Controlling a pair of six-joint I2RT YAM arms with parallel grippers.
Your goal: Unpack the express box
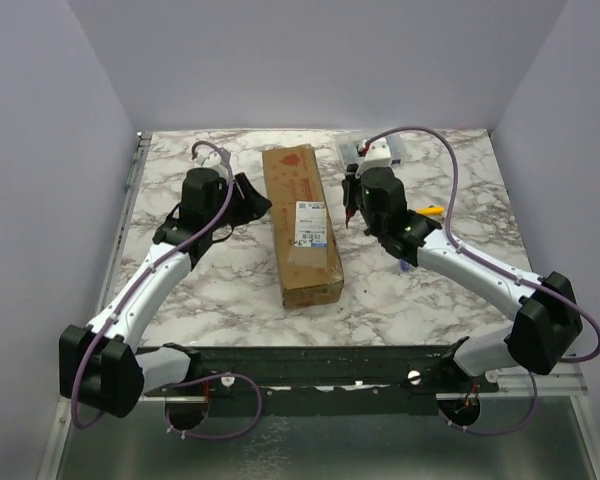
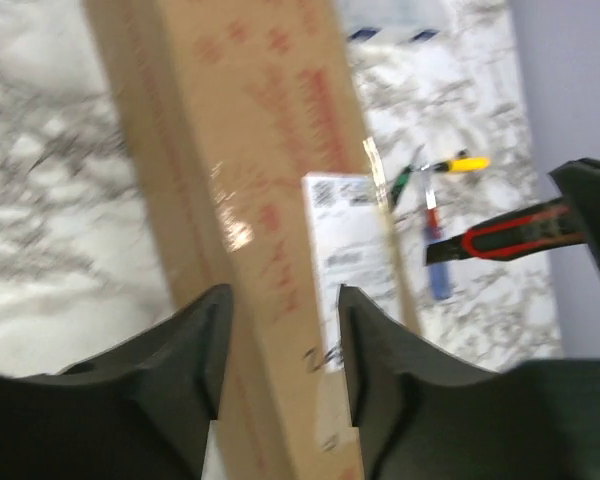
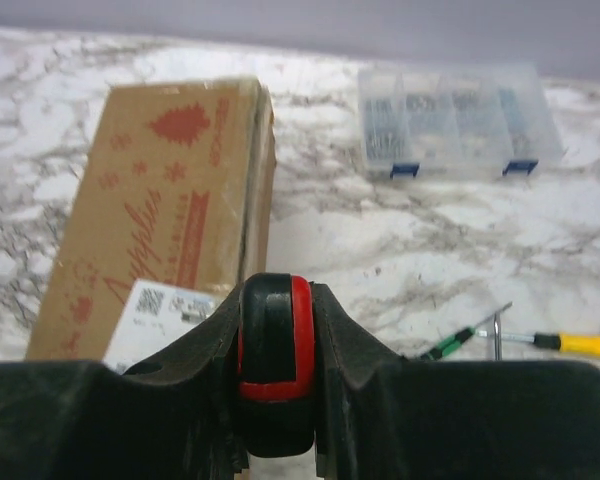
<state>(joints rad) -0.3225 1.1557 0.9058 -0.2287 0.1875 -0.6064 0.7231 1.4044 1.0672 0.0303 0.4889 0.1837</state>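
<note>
Right tool (image 3: 276,300) is clamped on a red and black utility knife (image 2: 510,232), poised just off the right long side of the express box (image 1: 300,222), toward its far half. Left tool (image 2: 282,300) has its jaws apart with nothing between them. It sits at the box's left long edge, opposite the knife; whether it touches the cardboard cannot be told.

A marble-patterned tabletop (image 1: 220,290) carries everything. The express box, a long brown carton with red printing and a white label (image 1: 311,224), lies flat and closed in the middle, its length running away from the arm bases. Just beyond the box's far right corner sits a clear plastic organiser case (image 3: 458,122). To the right of the box lies a yellow-handled screwdriver (image 3: 580,344), with a smaller green-handled implement (image 3: 450,345) beside it.

The step in hand looks like preparing to slit the box's seal, with one arm steadying and the other cutting. Next, the left tool probably needs to bear on the box so it cannot slide. The knife should then meet the seam shallowly and run along it without digging into the contents.
</note>
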